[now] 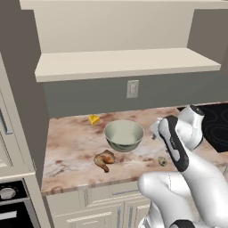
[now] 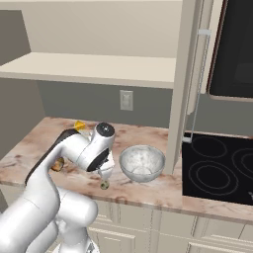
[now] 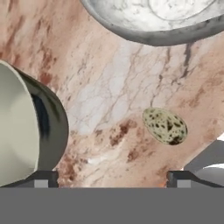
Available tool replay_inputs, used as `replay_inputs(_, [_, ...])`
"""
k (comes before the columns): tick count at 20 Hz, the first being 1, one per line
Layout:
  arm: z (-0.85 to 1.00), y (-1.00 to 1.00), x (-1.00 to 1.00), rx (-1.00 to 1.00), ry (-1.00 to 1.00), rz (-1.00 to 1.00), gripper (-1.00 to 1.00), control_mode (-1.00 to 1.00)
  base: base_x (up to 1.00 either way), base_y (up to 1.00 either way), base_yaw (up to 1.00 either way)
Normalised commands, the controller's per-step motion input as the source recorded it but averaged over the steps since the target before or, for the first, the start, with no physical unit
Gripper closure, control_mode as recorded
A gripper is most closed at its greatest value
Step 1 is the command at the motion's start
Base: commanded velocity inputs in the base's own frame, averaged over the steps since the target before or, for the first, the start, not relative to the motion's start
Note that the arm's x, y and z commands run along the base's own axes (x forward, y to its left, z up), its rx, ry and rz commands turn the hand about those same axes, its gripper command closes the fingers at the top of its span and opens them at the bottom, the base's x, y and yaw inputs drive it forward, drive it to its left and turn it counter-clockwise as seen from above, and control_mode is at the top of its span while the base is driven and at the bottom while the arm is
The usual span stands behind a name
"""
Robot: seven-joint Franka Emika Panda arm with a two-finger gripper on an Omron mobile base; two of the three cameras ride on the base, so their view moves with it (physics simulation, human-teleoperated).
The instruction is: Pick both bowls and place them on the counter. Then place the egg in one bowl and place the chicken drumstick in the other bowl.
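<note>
Egg point(image 3: 165, 126), olive-tan with dark speckles, lies on marbled counter point(image 3: 109, 87) before the released claw point(image 3: 111, 177).

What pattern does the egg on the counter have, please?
Olive-tan with dark speckles; the egg shows best in the hand view.

A yellow cheese wedge point(image 1: 93, 120) lies near the back wall, below a white wall outlet point(image 1: 132, 88). A pale beige shelf board point(image 1: 124, 63) runs above. A black glass cooktop point(image 2: 220, 168) sits to the right, beside a tall cream cabinet panel point(image 2: 184, 84).
</note>
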Motion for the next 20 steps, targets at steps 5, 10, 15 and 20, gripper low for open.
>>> replay_inputs(5, [0.01,-0.14,-0.33,-0.07,0.0,0.1,-1.0,-1.0,0.0,0.0,0.0])
replay_inputs(10, [0.04,-0.01,-0.11,-0.18,0.08,0.1,-1.0,-1.0,0.0,0.0,0.0])
replay_inputs(15, [0.0,-0.01,0.0,-0.21,0.1,0.11,-1.0,-1.0,0.0,0.0,0.0])
replay_inputs(20, [0.0,-0.12,0.0,-0.16,0.13,0.13,-1.0,-1.0,0.0,0.0,0.0])
